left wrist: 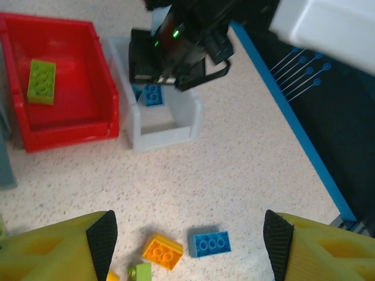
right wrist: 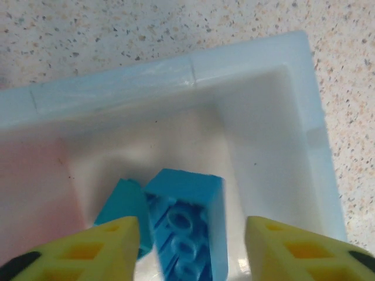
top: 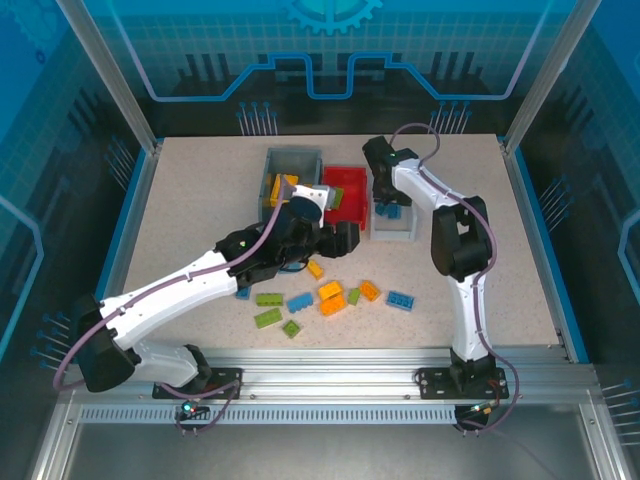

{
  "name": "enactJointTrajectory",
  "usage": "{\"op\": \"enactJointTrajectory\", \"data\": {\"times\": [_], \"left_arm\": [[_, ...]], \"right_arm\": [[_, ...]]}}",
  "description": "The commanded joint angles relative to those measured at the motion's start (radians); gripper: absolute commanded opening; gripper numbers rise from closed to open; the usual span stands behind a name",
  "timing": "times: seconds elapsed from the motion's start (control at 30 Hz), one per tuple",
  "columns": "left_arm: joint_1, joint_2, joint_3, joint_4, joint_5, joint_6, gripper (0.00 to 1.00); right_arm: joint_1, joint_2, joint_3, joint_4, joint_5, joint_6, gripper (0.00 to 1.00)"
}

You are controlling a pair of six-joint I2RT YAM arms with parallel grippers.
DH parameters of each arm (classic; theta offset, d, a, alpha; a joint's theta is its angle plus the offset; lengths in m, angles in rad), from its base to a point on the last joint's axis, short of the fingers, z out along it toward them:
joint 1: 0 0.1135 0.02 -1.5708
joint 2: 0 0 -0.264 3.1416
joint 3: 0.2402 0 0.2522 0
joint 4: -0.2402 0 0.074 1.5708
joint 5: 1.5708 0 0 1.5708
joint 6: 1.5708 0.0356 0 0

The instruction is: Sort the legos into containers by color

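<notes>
Legos (top: 331, 292) in orange, lime green and blue lie scattered on the table (top: 200, 200) near its middle, in front of three bins lined up farther back. Two blue bricks (right wrist: 187, 216) sit in the white bin (right wrist: 117, 88) on the right. A green brick (left wrist: 42, 81) lies in the red bin (left wrist: 70, 132) at centre, and yellow bricks (top: 283, 187) rest in the gray bin (top: 292, 155) on the left. The right gripper (right wrist: 190, 246) hangs over the white bin with its fingers spread, the blue bricks below the gap. The left gripper (left wrist: 187, 234) hovers above the scattered pieces, jaws wide apart and empty, with a loose blue brick (left wrist: 210, 243) and an orange brick (left wrist: 162, 250) under it.
</notes>
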Motion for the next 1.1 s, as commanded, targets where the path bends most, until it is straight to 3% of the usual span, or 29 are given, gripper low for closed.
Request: {"op": "enactJointTrajectory", "data": {"times": [0.0, 0.13, 0.33, 0.57, 0.73, 0.9, 1.07], "left_arm": [[0.013, -0.04, -0.047, -0.082, -0.042, -0.032, 0.7], [0.049, -0.043, -0.089, -0.172, -0.071, -0.1, 0.69], [0.152, -0.026, -0.162, -0.209, -0.067, -0.164, 0.66], [0.297, 0.111, -0.15, -0.199, -0.013, -0.029, 0.73], [0.322, 0.173, -0.157, -0.203, -0.008, -0.002, 0.74], [0.306, 0.064, -0.248, -0.305, -0.027, -0.156, 0.7], [0.289, -0.09, -0.385, -0.417, -0.006, -0.445, 0.7]], "right_arm": [[0.017, -0.061, 0.018, -0.01, 0.008, -0.013, 0.56], [0.036, -0.142, -0.009, 0.006, -0.007, -0.001, 0.56], [0.069, -0.304, -0.099, 0.05, -0.018, 0.017, 0.43], [0.144, -0.589, -0.376, 0.216, -0.089, -0.068, 0.52], [0.226, -0.782, -0.616, 0.346, -0.196, -0.145, 0.56], [0.366, -0.933, -0.802, 0.452, -0.321, -0.22, 0.56], [0.524, -1.002, -0.944, 0.551, -0.377, -0.242, 0.57]]}}
